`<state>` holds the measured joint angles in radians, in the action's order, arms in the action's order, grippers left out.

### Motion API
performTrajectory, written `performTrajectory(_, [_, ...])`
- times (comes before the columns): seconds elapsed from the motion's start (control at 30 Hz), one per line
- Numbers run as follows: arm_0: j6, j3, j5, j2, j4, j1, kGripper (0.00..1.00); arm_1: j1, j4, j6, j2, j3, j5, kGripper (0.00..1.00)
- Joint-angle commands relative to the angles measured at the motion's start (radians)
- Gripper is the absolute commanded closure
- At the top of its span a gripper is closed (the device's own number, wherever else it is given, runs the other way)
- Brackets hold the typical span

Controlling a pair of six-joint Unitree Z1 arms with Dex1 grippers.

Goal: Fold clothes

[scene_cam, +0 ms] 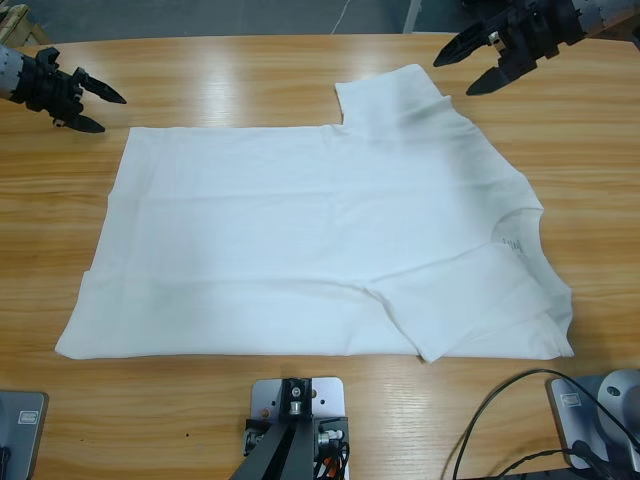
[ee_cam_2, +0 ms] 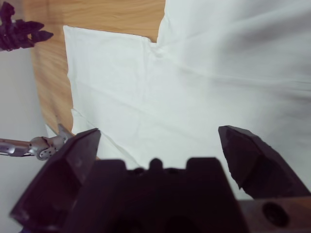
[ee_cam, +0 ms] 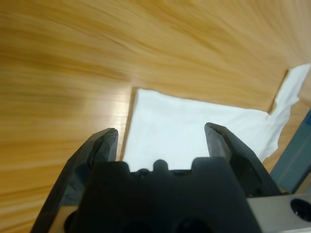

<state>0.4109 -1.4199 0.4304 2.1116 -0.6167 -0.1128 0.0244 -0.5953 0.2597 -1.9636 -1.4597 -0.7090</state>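
- T-shirt (scene_cam: 300,240) is my landmark: white, spread flat on the wooden table (scene_cam: 250,75), hem end toward the high view's left, neck end toward its right.
- My left gripper (scene_cam: 100,110) hangs just off the shirt's upper hem corner, apart from the cloth, jaws spread with nothing between them. Along its jaws I see that same corner (ee_cam: 141,94) and bare wood on either side of it.
- My right gripper (scene_cam: 470,70) hangs just past the shirt's upper sleeve (scene_cam: 390,100), also apart from the cloth, jaws spread and empty. Its wrist view looks down the shirt's body (ee_cam_2: 194,97) toward the hem, with my left gripper (ee_cam_2: 22,31) small beyond the far corner.
- Writing: a small faint mark sits by the neckline (scene_cam: 512,243) near the shirt's right edge; I cannot read it. I can make out no chest lettering.
- Edges: the upper edge runs straight from the hem corner to the upper sleeve. The lower sleeve (scene_cam: 470,310) lies folded inward over the body. The hem edge slants, its lower corner (scene_cam: 65,348) reaching furthest left.
- Open room: a wide band of bare wood lies above the shirt between my two grippers, a narrower strip below it, and bare wood to its left and right.
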Motion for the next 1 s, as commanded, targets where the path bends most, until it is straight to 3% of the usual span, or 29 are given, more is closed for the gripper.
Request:
performTrajectory(0.03, [-0.034, -0.130, -0.007, 0.143, -0.116, -0.007, 0.297, 0.015, 0.017, -0.013, -0.056, 0.038, 0.008, 0.004])
performTrajectory(0.17, [-0.035, -0.189, -0.005, 0.179, -0.152, 0.015, 0.287, 0.015, 0.030, -0.013, -0.066, 0.047, 0.006, 0.004])
performTrajectory(0.27, [-0.036, -0.217, -0.005, 0.201, -0.177, 0.030, 0.135, 0.015, 0.033, -0.013, -0.071, 0.047, 0.004, 0.004])
performTrajectory(1.0, [-0.016, -0.220, -0.014, 0.212, -0.201, 0.116, 0.137, 0.015, 0.046, -0.013, -0.077, 0.056, -0.005, 0.004])
